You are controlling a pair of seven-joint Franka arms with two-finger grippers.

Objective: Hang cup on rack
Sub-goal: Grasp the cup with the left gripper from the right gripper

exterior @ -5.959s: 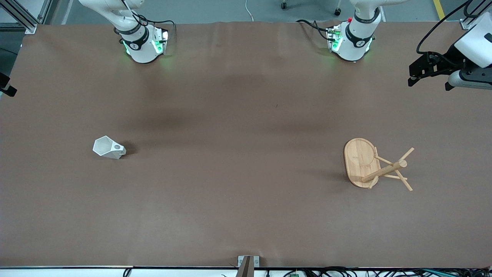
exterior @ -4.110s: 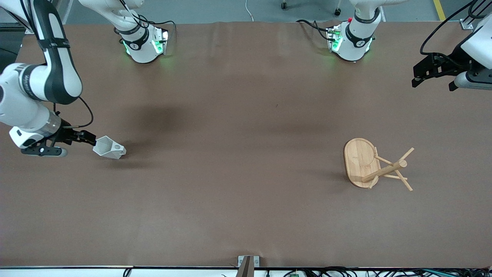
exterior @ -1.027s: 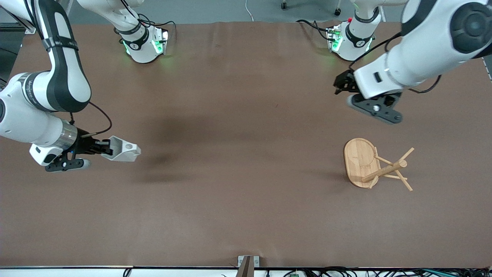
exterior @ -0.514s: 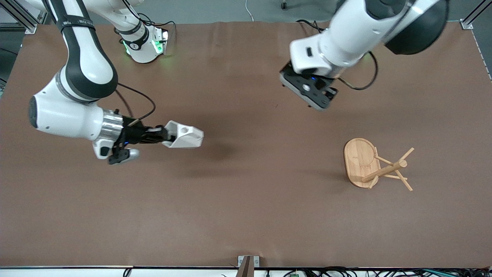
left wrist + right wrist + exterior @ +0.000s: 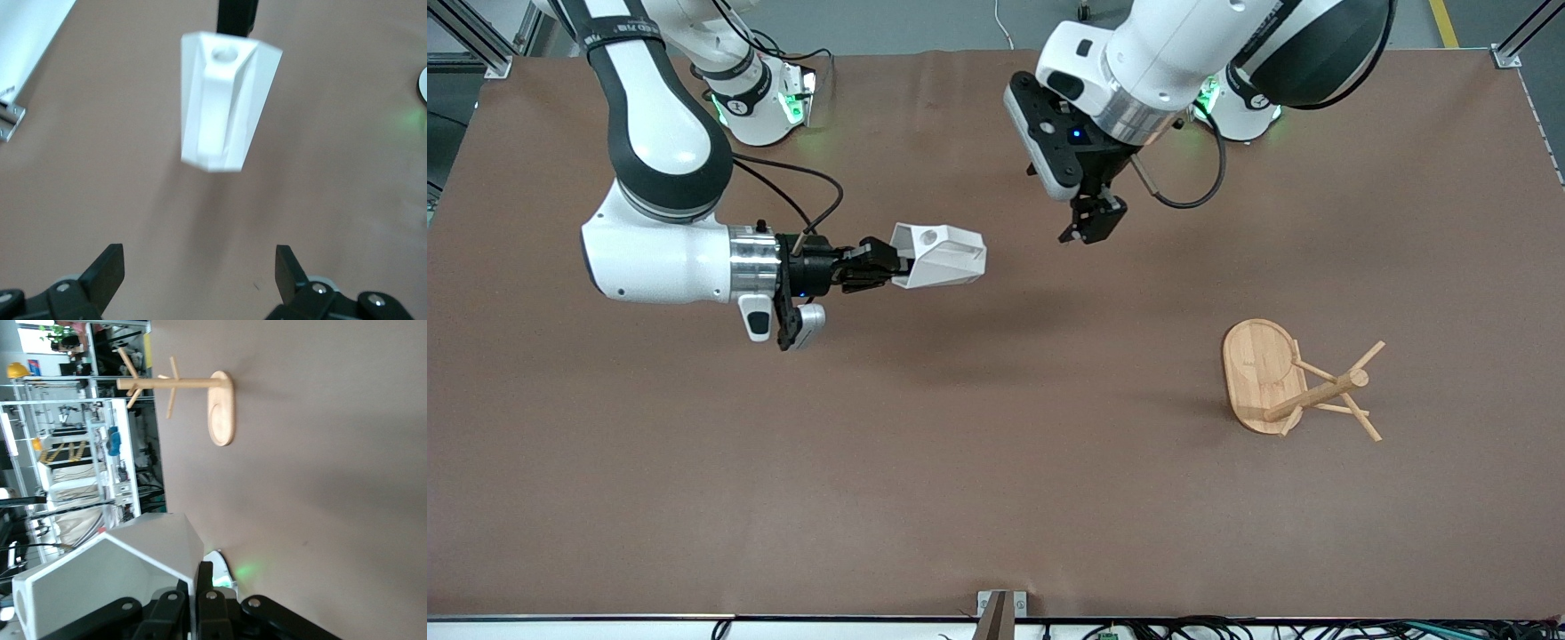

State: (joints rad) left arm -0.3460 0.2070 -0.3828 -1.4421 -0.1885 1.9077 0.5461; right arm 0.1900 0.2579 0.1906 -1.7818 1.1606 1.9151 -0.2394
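The right gripper (image 5: 880, 263) was clamped on the cup (image 5: 940, 255), holding it sideways in the air over the middle of the table (image 5: 978, 480). The left gripper (image 5: 1089, 227) hung over the table beside it with its fingers apart. The rack (image 5: 1294, 382) stood well apart, toward the left arm's end, and the cup could maybe slip and fall if the grip was weak.

Matt white cup (image 5: 940, 256), pale wooden rack (image 5: 1294, 380)
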